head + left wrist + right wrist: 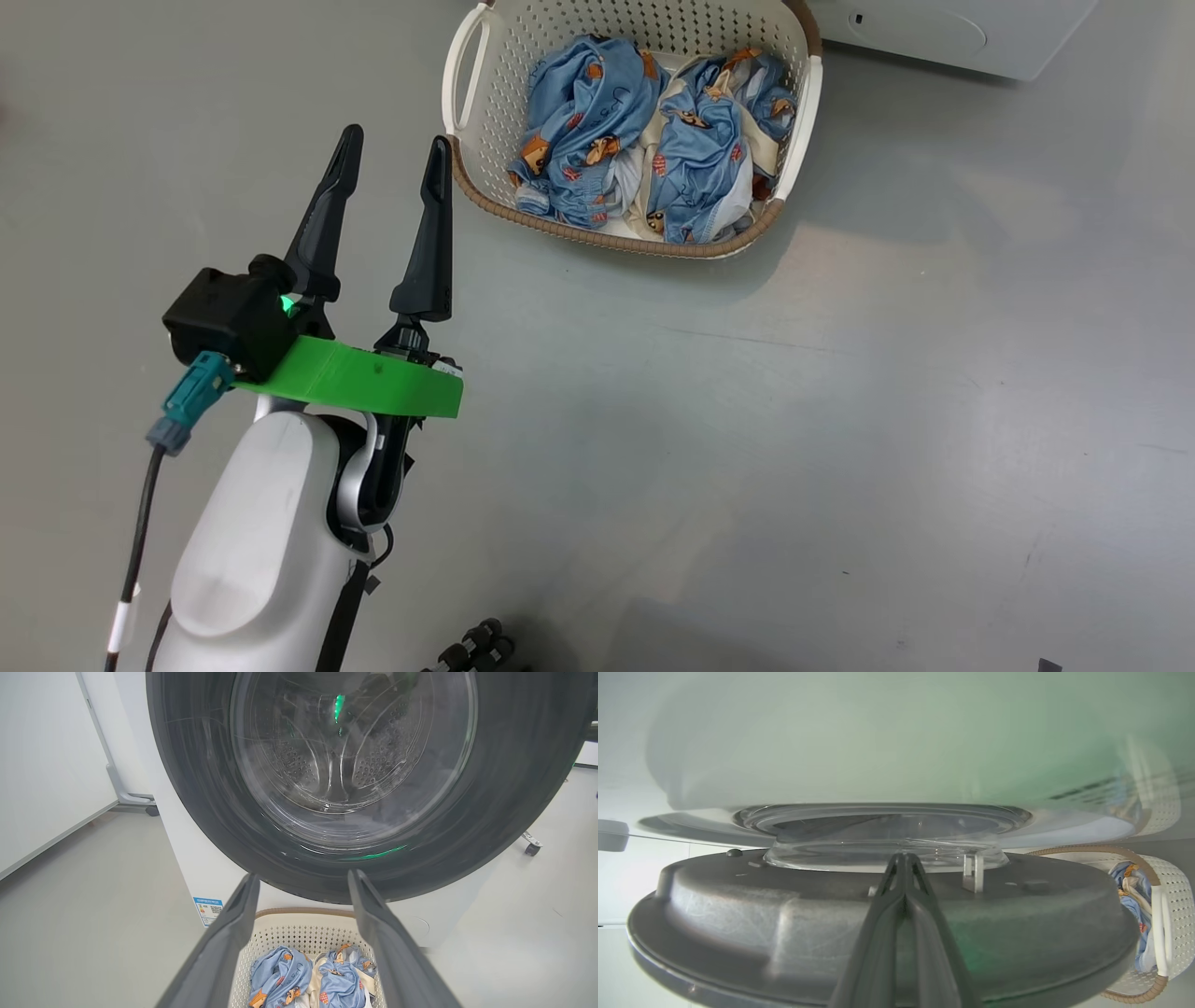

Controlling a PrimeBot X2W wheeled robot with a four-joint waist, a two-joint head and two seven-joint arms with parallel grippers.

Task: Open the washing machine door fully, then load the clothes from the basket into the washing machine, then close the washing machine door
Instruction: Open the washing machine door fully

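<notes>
- Upper left of head view: my left pincer (396, 136) spread wide, empty, left of the basket (597, 233).
- Top centre: clothes (588, 121) in basket.
- Right wrist view, centre: my right pincer (901, 856) clenched, tips at inner face of washing machine door (784, 924).

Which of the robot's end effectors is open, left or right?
The left end effector: its fingers stand wide apart near the basket. The right end effector is shut, by the washing machine door.

The right gripper (903, 857), dark fingers pressed together, lies across the grey inner face of the round washing machine door (738, 914), tips by its clear glass bowl (831, 855), beside the cream perforated basket (1170, 877) of light blue clothes (1127, 883).
</notes>
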